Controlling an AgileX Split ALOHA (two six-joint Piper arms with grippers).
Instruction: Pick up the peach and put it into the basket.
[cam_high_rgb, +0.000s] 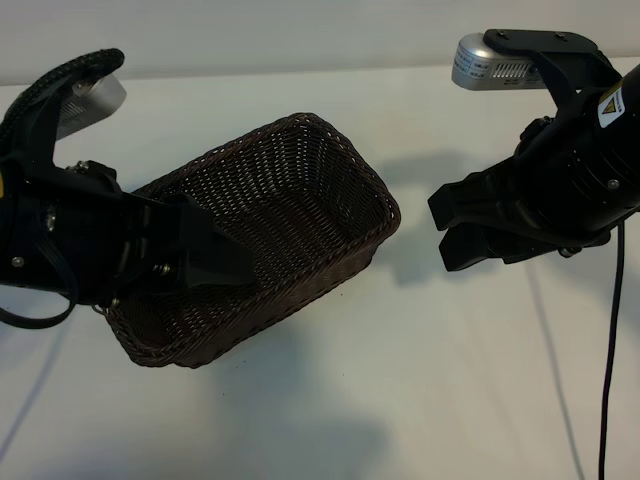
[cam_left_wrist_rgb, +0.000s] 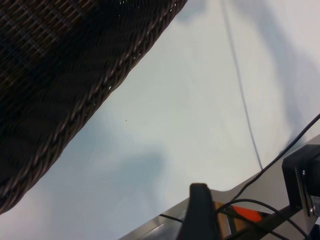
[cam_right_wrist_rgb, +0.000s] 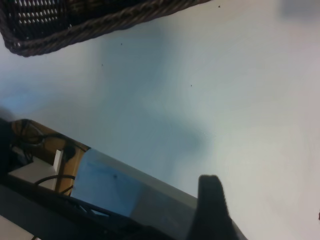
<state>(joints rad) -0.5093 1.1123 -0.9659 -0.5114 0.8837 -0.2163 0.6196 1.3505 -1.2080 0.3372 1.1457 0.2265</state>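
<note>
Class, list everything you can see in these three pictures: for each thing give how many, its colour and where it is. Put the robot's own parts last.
basket: one, dark brown wicker, on the table left of centre in the exterior view; nothing shows inside it.
peach: none visible in any view.
table: one, white, under everything.
cable: one, black, hanging at the right edge.
left hand: one, black, over the basket's near-left part, open, holding nothing.
right hand: one, black, right of the basket, above the table, open, holding nothing.
</note>
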